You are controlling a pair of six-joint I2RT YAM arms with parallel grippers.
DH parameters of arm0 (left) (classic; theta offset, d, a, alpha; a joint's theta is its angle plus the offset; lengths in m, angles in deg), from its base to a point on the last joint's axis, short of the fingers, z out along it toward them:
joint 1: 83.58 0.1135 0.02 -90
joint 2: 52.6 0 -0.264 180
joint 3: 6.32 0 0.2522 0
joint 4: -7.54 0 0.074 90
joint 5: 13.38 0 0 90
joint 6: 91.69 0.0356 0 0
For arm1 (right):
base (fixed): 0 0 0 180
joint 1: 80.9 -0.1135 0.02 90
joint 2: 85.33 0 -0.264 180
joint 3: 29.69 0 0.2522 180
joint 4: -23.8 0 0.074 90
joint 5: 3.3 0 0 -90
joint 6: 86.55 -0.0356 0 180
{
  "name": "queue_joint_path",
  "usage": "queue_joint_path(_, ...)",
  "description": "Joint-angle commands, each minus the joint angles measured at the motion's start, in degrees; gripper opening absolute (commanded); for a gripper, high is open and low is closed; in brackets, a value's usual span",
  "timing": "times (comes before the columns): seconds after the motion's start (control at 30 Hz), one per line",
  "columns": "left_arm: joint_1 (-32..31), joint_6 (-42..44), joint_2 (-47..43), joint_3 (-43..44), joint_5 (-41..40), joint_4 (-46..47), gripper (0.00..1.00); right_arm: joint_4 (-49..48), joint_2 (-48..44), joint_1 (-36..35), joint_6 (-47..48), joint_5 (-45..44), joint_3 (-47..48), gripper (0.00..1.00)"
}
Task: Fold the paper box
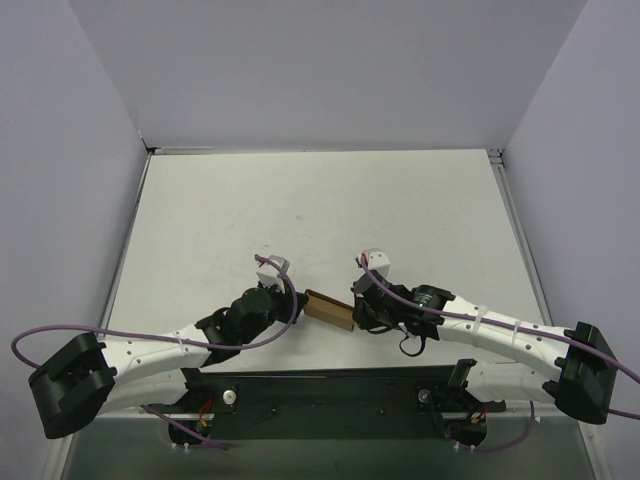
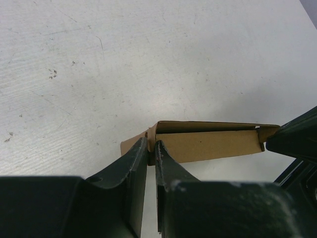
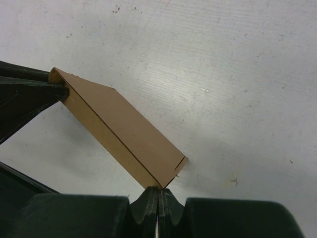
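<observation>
**Desk:** What are the claws doing?

**Me:** My left claw (image 2: 151, 144) pinches one end of the small brown cardboard paper box (image 2: 208, 144). My right claw (image 3: 158, 191), pressed tight, nips the far end's corner. The box hangs between them, low over the pale grey worktop (image 1: 300, 200).

**Desk:** Progress?

**Me:** I judge the body is folded into a slim sleeve. The end flaps look untucked.

Two white, black-jointed robot arms stretch inward from the outer near corners, the black two-finger left gripper (image 1: 300, 299) (image 2: 151, 144) and right gripper (image 1: 357, 309) (image 3: 158, 190) facing each other, each pinched closed on an opposite end of a small brown cardboard box (image 1: 330, 310) (image 2: 210, 144) (image 3: 121, 131).
</observation>
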Motion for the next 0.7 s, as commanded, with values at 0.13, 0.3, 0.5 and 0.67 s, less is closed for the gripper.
queue_joint_path(0.13,-0.99,-0.21,0.18,0.21,2.96,-5.94,0.2,5.7,1.39,-0.7,0.49,-1.15,1.11,0.0)
queue_joint_path(0.3,-1.08,-0.12,0.44,0.3,3.22,-5.59,0.2,5.53,2.44,-0.7,0.75,-1.24,1.11,0.0)
queue_joint_path(0.5,-1.08,0.06,0.62,0.39,3.4,-5.32,0.2,5.18,3.67,-1.31,0.93,-1.06,1.28,0.0)
queue_joint_path(0.67,-1.08,0.14,0.44,0.57,3.4,-5.58,0.2,5.18,3.85,-1.75,0.4,-0.89,0.67,0.0)
